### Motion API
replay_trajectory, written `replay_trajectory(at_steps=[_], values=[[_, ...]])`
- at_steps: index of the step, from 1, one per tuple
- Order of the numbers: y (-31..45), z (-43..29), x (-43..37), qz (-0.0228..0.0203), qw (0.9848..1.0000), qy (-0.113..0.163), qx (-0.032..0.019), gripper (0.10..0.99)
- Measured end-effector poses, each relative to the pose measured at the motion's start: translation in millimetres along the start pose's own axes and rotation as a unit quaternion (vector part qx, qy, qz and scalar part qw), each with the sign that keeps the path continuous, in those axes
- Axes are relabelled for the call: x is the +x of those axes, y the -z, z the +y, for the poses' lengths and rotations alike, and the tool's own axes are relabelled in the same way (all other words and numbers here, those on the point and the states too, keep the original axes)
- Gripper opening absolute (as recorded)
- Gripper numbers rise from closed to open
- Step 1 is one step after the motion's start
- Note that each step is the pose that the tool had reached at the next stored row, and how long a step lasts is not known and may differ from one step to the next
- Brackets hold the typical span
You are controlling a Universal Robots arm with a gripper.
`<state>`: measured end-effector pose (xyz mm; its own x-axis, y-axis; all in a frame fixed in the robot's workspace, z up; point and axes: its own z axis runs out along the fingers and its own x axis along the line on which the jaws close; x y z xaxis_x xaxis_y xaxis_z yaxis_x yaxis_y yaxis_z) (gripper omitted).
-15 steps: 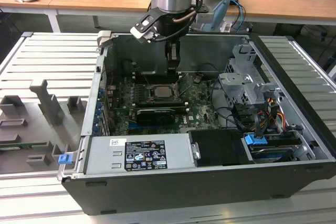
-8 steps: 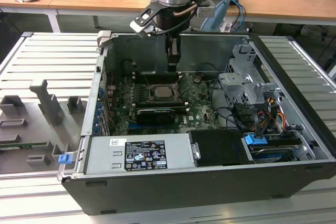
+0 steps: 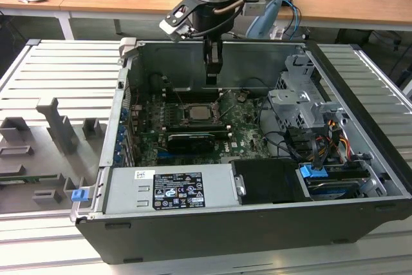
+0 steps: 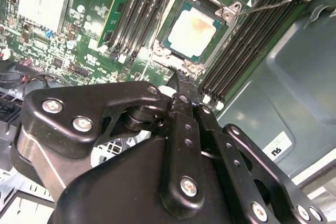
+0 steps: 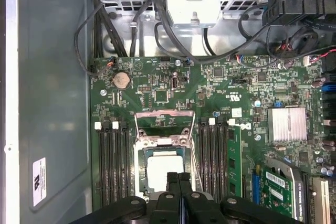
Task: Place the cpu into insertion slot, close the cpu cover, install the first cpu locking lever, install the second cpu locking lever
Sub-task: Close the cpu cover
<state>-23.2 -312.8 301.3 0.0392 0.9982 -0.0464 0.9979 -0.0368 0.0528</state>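
**Lead:** Where are you in the sequence?

**Me:** Exterior view first. I'm holding the gripper (image 3: 213,79) over the open computer case (image 3: 212,230), pointing straight down above the motherboard (image 3: 244,123). Its fingers are reading as one dark bar, pressed together and carrying nothing. The cpu (image 3: 196,113) is sitting on the board under that area.

**Lead:** Chip seated?

**Me:** Looking that way in the second wrist view. The cpu (image 4: 197,27) is lying flat inside the insertion slot (image 4: 229,13), with its pale face fully bare. A thin metal rod, which I'm taking for a locking lever (image 4: 268,4), is sticking out free over the memory slots (image 4: 247,51). The closed fingertips are hanging clear of the board, near one edge of the slot.

**Lead:** Cover?

**Me:** In the first wrist view the cpu cover (image 5: 163,139) is standing swung back from the slot, on the side toward the metal drive cage (image 5: 191,3). I'm seeing green board through its window. So I'm judging the placing done and the cover closing as the step in hand. Nothing is latching over the cover.

**Lead:** What does that step call for?

**Me:** I'm thinking a push on the cover's free edge with the shut fingertips, staying off the chip's face and clear of the lever.
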Motion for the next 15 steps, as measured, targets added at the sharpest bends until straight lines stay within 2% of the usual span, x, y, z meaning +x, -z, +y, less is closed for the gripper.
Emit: replay_trajectory(at_steps=[3, 8, 10, 13, 15], values=[[1.6, 4.7, 0.1, -0.0003, 1.0, 0.0, 0.0025, 0.106], [10.3, 9.6, -0.1, -0.0005, 1.0, 0.0, 0.0052, 0.106], [9.8, 17.3, 0.5, -0.0006, 1.0, 0.0, 0.0059, 0.106], [7.9, 22.7, 1.0, -0.0007, 1.0, 0.0, 0.0061, 0.106], [6.1, 23.8, 1.2, -0.0007, 1.0, 0.0, 0.0061, 0.106]])
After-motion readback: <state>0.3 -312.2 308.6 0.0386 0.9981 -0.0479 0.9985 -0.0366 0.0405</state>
